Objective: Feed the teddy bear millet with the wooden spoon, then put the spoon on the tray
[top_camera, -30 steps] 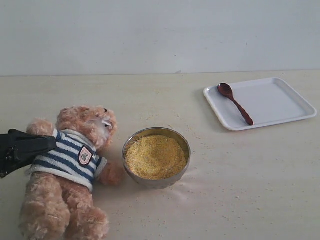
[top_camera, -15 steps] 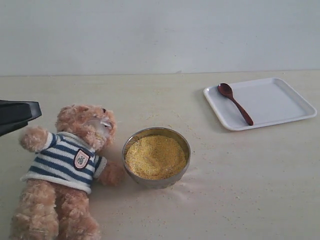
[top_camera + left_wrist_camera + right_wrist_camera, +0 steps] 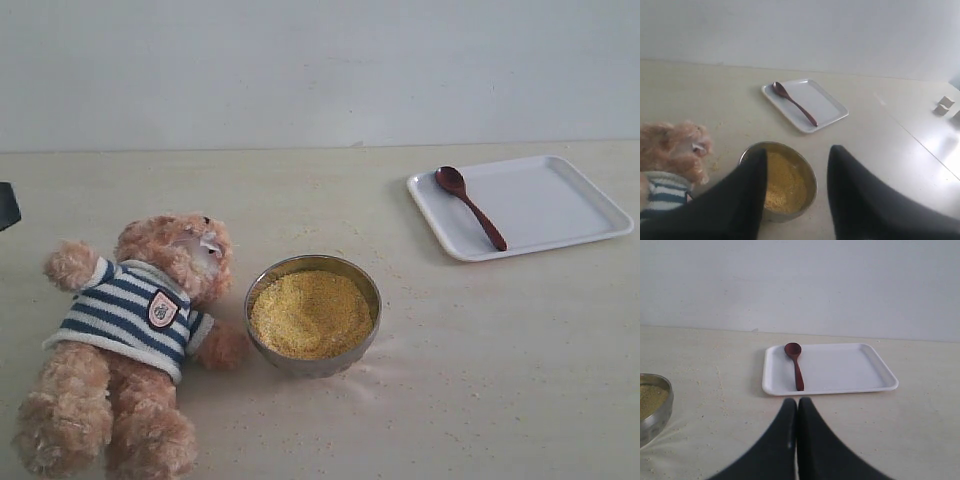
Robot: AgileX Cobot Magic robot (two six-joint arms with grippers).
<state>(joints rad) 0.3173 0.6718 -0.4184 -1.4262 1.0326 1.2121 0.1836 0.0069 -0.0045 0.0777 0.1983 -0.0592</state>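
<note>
The teddy bear (image 3: pixel 135 330) lies on its back at the table's left, striped shirt up, head toward the steel bowl of millet (image 3: pixel 311 313). The wooden spoon (image 3: pixel 470 207) rests on the left part of the white tray (image 3: pixel 560 205) at the back right. My left gripper (image 3: pixel 797 157) is open, high over the table's left side, pointing toward the bowl (image 3: pixel 785 182); only a dark corner of that arm (image 3: pixel 6 205) shows at the exterior view's left edge. My right gripper (image 3: pixel 798 402) is shut and empty, in front of the tray (image 3: pixel 840 367) and spoon (image 3: pixel 796 365).
Loose millet grains are scattered over the pale table around the bowl and toward the tray. A plain wall stands behind the table. Small pale blocks (image 3: pixel 943 104) sit far off in the left wrist view.
My left gripper let go of the bear's arm and drew back off the left edge of the exterior view. The bear settled slightly to the left. Spoon, tray and bowl stayed put.
</note>
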